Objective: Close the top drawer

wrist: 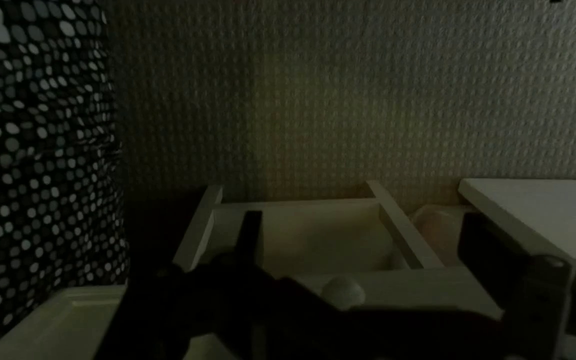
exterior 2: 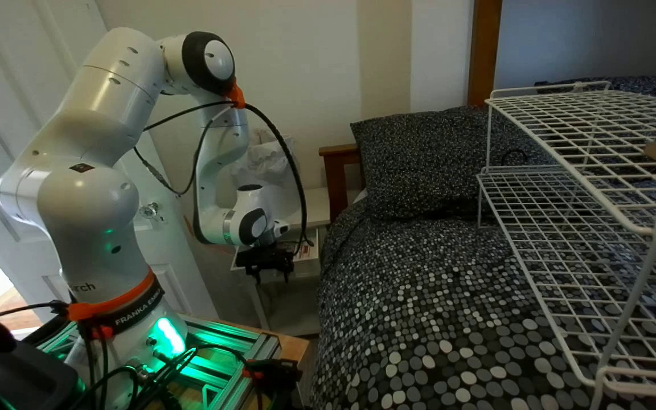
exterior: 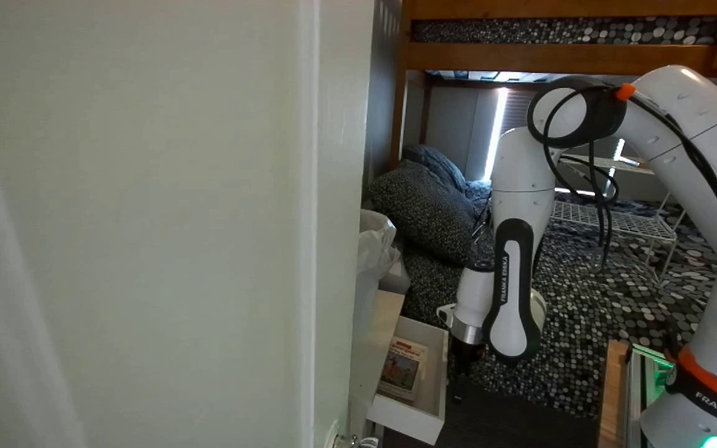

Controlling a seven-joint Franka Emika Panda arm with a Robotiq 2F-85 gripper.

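The top drawer (exterior: 407,422) sticks out, open, at the bottom middle in an exterior view. The jaws hang just to its right there, spread wide and holding nothing; I can't tell if they touch it. If the push lands near a corner, the drawer could turn crooked and get stuck. If the jaws go in too high, they could slip over the front edge and poke inside. A hard shove could make the book (exterior: 404,368) inside slide. A black cable (exterior 2: 292,165) loops close to the jaws, mid-frame, so it could snag.

I count one open drawer, one book, one robot arm (exterior 2: 91,145), one white bag (exterior: 376,242) mid-frame, two dark pillows (exterior: 424,211) above the drawer, and, low in the wrist view, one round knob (wrist: 343,293).
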